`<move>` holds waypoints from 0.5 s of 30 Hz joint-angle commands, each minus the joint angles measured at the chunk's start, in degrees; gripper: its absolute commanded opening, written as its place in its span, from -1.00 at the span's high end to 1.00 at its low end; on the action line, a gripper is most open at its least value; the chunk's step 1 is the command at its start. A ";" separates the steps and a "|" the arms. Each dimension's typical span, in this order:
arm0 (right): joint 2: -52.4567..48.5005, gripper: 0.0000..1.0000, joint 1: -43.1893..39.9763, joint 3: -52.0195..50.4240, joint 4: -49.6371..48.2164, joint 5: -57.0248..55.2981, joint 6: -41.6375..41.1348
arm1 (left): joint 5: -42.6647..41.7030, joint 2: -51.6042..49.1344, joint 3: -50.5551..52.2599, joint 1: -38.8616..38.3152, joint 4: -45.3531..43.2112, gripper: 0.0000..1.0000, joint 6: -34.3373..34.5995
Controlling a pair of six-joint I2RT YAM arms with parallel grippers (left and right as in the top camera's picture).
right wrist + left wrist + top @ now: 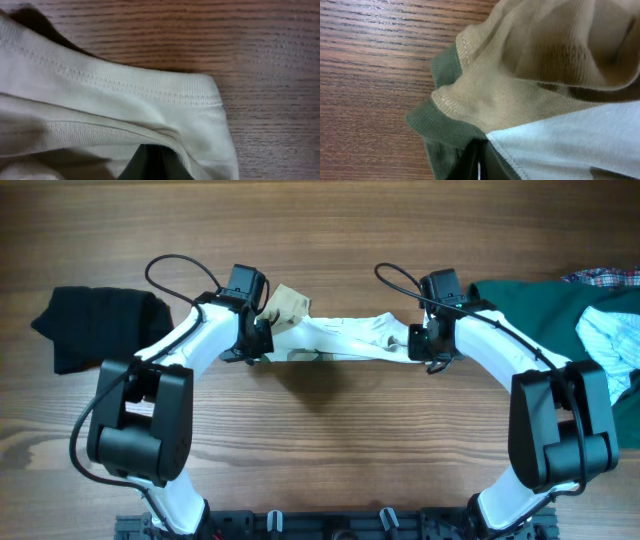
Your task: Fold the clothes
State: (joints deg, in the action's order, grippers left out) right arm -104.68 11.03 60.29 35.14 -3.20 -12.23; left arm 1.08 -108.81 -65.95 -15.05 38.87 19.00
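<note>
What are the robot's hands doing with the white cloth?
Left gripper shut on cloth, tan end. Right gripper shut on white end. Cloth stretched between. Black pile, green pile aside.

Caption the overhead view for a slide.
Left gripper and right gripper hold the cream garment between them, black garment and green garment alongside.

The setting is a wooden desk (320, 220) of warm mid-brown, with darker grain running in long, wavy streaks from left to right. In the close wrist views the wood looks smooth, with fine parallel lines and a faint sheen. Light falls evenly from above, casting only soft, blurred shadows on the surface.
</note>
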 commanded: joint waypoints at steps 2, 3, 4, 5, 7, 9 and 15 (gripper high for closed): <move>3.74 0.78 -1.25 0.92 1.92 -1.88 2.14 | 2.43 -0.46 1.55 -0.87 1.46 0.89 0.98; 5.64 0.75 -1.22 0.92 2.36 -1.84 2.03 | 2.43 0.35 1.55 -0.87 1.46 0.88 0.96; 8.24 0.71 -1.25 0.92 2.84 -1.55 1.68 | 2.45 1.53 1.55 -0.87 1.46 0.87 0.96; 10.29 0.66 -1.22 0.92 3.04 -0.44 1.70 | 2.45 2.56 1.55 -0.85 1.46 0.84 0.96; 14.32 0.54 -1.22 0.92 3.17 3.82 1.55 | 2.45 5.11 1.55 -0.87 1.46 0.79 0.94; 16.46 0.53 -1.22 0.90 3.21 9.22 1.42 | 2.43 7.30 1.55 -0.87 1.42 0.74 0.92; 15.04 0.73 -0.68 0.81 3.04 17.46 0.04 | 1.16 8.76 1.55 -1.01 -1.40 0.60 0.72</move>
State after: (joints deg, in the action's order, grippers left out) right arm -88.23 9.93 60.47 38.37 8.99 -11.40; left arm 2.52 -100.55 -64.69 -15.79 39.18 19.42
